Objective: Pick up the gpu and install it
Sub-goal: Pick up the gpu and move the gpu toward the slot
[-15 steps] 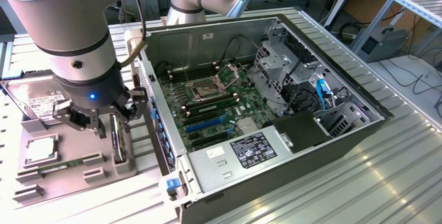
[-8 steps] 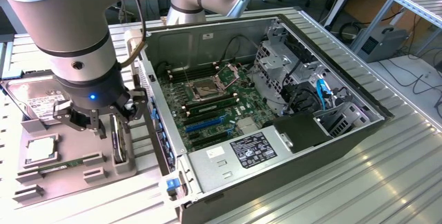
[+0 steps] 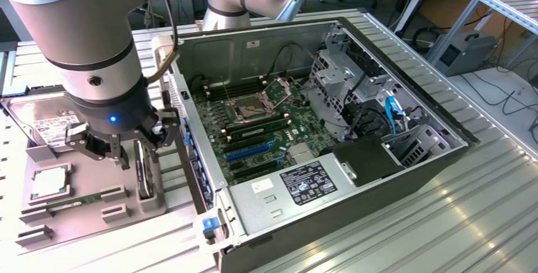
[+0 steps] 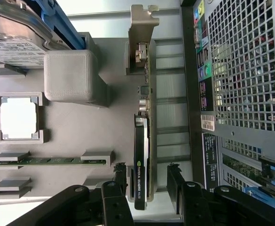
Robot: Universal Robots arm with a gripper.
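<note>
The gripper hangs over the gray tray, on the exterior view's left, jaws spread wide and holding nothing. The gpu stands on edge in its tray slot right below, at the side nearest the case.

In the wrist view the gripper straddles the gpu. One finger is on each flat face of the card, and both are clear of it. The card sits closer to one finger than the other, so it's not quite centred. Its long axis runs straight away from the fingers toward the silvery bracket at the far end, which means the jaws bracket the fan end, not the middle.

It's a thin card in a narrow upright slot, so there's little to squeeze but the faces line up well with the pads. On the tray's other side lie the hard drive, the CPU and the memory stick, all well apart from the fingers. The case wall is close alongside.
</note>
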